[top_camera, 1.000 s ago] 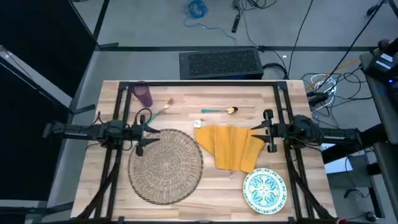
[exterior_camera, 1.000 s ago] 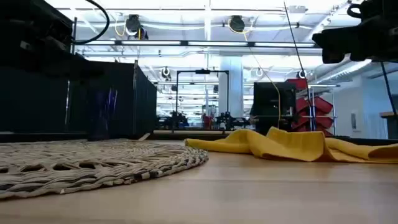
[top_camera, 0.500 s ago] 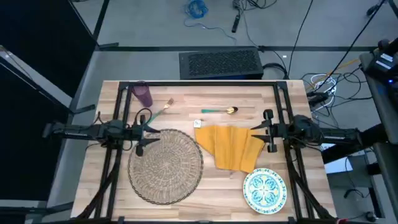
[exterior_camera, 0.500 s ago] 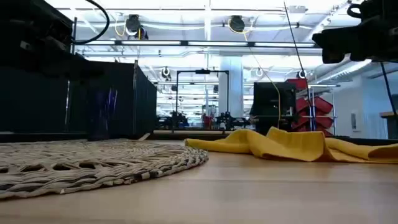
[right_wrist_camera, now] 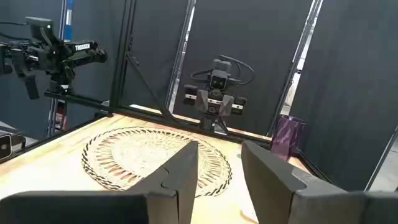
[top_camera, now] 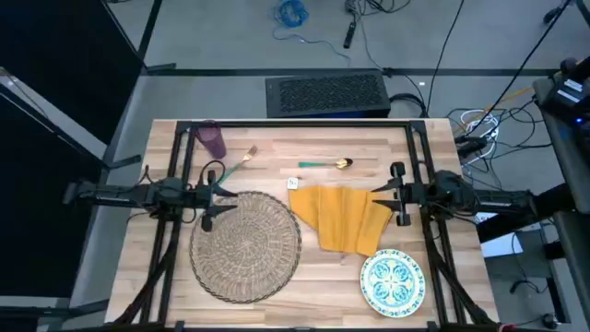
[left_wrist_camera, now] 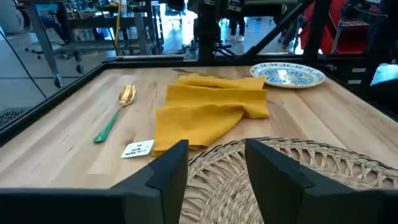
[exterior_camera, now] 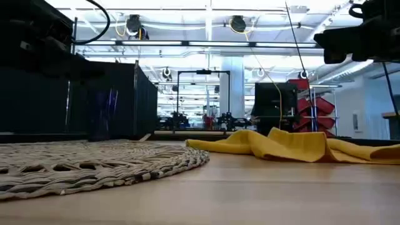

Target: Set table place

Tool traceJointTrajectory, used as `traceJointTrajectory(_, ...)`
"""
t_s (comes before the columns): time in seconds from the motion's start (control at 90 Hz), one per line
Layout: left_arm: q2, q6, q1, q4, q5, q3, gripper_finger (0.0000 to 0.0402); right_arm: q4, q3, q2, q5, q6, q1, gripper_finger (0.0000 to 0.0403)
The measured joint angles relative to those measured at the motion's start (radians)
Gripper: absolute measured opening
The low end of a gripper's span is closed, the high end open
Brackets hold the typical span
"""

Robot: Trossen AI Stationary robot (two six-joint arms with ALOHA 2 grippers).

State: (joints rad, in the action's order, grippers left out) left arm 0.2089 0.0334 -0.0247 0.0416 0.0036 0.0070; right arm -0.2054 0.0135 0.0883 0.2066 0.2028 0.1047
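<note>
The round woven placemat (top_camera: 246, 244) lies flat on the table (top_camera: 318, 286), left of centre. A mustard-yellow napkin (top_camera: 346, 215) lies rumpled to its right. The white-and-teal plate (top_camera: 393, 281) sits at the near right. A purple cup (top_camera: 213, 140) stands at the far left, with a fork (top_camera: 241, 163) and a spoon (top_camera: 327, 164) lying near the far edge. My left gripper (top_camera: 221, 195) hovers open over the placemat's far left rim (left_wrist_camera: 336, 168). My right gripper (top_camera: 378, 195) hovers open beside the napkin's right edge.
A small white tag (left_wrist_camera: 138, 149) lies on the wood between the spoon (left_wrist_camera: 115, 115) and the napkin (left_wrist_camera: 208, 109). Black metal rails (top_camera: 295, 125) frame the table. Bare wood shows along the near edge between placemat and plate.
</note>
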Motion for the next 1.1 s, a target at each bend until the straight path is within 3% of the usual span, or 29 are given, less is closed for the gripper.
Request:
traceJointTrajectory(0.622,0.0,0.004,0.0,0.002,0.0,0.0,0.0144,-0.002,0.0,0.0,0.0,0.0,0.0,0.011)
traceJointTrajectory(0.811,0.0,0.104,0.0,0.002,-0.035,0.0,0.0144,0.0,0.0,0.0,0.0,0.0,0.0,0.011)
traceJointTrajectory(1.1,0.0,0.035,0.0,0.004,-0.04,0.0,0.0144,-0.001,0.0,0.0,0.0,-0.042,0.0,0.011)
